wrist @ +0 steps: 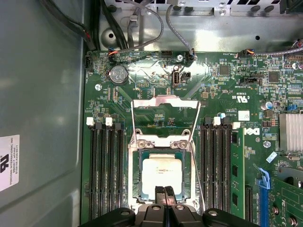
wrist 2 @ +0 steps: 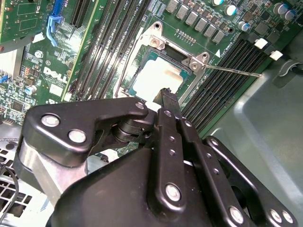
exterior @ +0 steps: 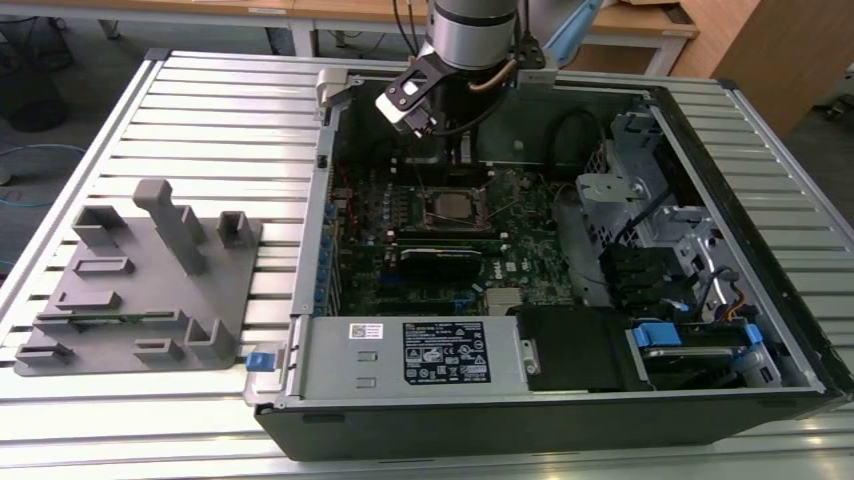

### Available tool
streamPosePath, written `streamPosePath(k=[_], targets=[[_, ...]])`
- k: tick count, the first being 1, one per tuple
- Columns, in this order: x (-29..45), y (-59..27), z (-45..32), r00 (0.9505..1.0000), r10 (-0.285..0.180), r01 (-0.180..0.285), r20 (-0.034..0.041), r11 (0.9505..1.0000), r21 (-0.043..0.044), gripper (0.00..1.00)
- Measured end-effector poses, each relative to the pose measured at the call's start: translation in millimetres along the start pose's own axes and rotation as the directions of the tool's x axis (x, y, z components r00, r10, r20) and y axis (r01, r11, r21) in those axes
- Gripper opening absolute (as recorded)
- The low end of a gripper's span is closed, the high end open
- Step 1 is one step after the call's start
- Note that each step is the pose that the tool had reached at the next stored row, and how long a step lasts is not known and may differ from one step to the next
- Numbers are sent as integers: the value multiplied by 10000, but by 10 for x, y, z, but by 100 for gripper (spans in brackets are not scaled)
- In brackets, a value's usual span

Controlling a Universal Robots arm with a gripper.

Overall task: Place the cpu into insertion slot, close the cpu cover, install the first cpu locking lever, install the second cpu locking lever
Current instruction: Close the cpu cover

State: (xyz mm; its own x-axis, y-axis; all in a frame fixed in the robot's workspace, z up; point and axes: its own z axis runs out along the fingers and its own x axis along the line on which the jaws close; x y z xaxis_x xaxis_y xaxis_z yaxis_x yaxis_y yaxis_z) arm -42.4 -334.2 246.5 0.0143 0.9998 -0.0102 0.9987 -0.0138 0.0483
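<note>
The gripper (wrist: pixel 164 191) has its jaws pressed together with nothing between them, the tips sitting over one edge of the cpu (wrist: pixel 162 171); whether they touch it cannot be told. The cpu lies flat in the insertion slot (wrist: pixel 134 182), while the cpu cover (wrist: pixel 163 99) is swung open on its hinge, away from the socket. A thin locking lever (wrist 2: pixel 232 70) angles out across the memory slots (wrist: pixel 106 175) beside it.
</note>
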Motion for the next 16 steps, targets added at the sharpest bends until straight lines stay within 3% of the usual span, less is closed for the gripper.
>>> streamPosePath(k=[8,16], targets=[[0,0,-4,10000,0,0,1,10000,1,11],[0,3,-63,10000,0,0,-4,10000,-1,11]])
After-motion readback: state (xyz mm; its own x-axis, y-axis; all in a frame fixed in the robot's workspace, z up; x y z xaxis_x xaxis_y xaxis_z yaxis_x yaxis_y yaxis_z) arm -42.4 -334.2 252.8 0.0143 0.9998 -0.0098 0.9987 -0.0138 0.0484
